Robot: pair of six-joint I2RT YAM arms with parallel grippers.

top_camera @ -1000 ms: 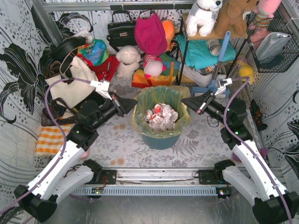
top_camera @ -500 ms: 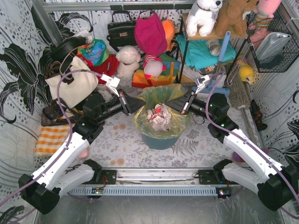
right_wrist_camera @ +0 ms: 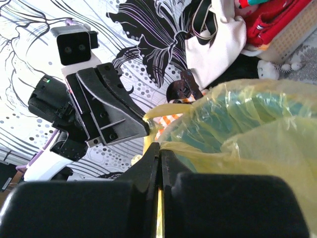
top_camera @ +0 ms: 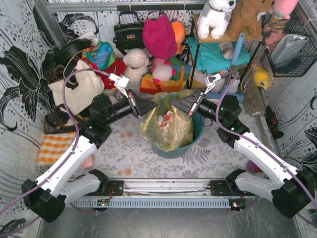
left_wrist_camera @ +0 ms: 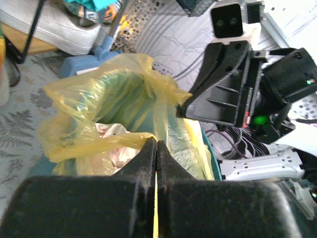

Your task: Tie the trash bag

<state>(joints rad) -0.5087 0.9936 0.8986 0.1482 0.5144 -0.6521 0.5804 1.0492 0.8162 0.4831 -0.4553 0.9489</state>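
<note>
The yellow translucent trash bag (top_camera: pixel 167 124) sits in the teal bin (top_camera: pixel 195 131) at the table's middle, with crumpled white paper showing through it. Its top is pulled together above the bin. My left gripper (top_camera: pixel 154 106) is shut on the bag's left rim, with yellow film pinched between its fingers in the left wrist view (left_wrist_camera: pixel 156 144). My right gripper (top_camera: pixel 173 104) is shut on the bag's right rim, also seen in the right wrist view (right_wrist_camera: pixel 159 146). The two gripper tips are close together above the bag's mouth. The bag fills part of both wrist views (left_wrist_camera: pixel 109 99) (right_wrist_camera: pixel 247 119).
A cream canvas tote (top_camera: pixel 79 89) stands at the back left. Plush toys, a black handbag (top_camera: pixel 128 32) and a shelf (top_camera: pixel 218 54) crowd the back. An orange checked cloth (top_camera: pixel 52 146) lies at the left. A wire basket (top_camera: pixel 292 44) hangs at the right.
Both grippers moved inward from the bin's sides and shut on the bag's rim. They drew its edges together and upward, so the bag's mouth is now bunched above the bin.
</note>
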